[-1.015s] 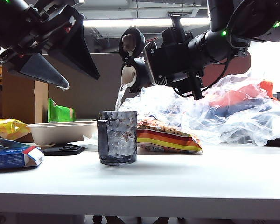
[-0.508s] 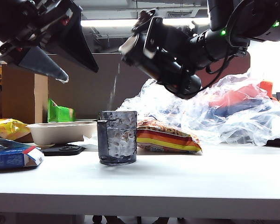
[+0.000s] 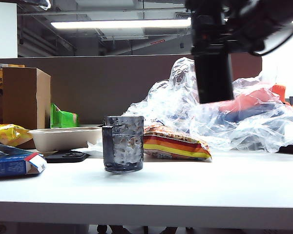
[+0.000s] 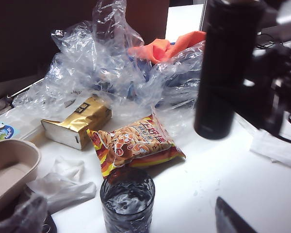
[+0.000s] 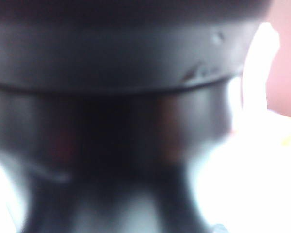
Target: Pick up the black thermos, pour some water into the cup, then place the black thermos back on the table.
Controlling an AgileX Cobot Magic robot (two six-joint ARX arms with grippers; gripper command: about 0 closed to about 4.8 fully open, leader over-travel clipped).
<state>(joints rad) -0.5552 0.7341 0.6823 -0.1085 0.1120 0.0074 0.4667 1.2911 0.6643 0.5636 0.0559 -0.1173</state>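
White table (image 3: 224, 187) under office strip lights, pouring finished, thermos back upright.

Largest was the crumpled plastic sheeting (image 3: 224, 114) behind; before it the black thermos (image 3: 213, 78), tipped and streaming a second earlier, hung vertical and well above the table, clamped in the right end effector (image 4: 262, 97), so only setting it down remained. The left end effector (image 4: 235, 219), spread wide, had lifted out of the exterior view. A snack bag (image 3: 173, 144) lay just behind the cup (image 3: 122, 143), which now held water.
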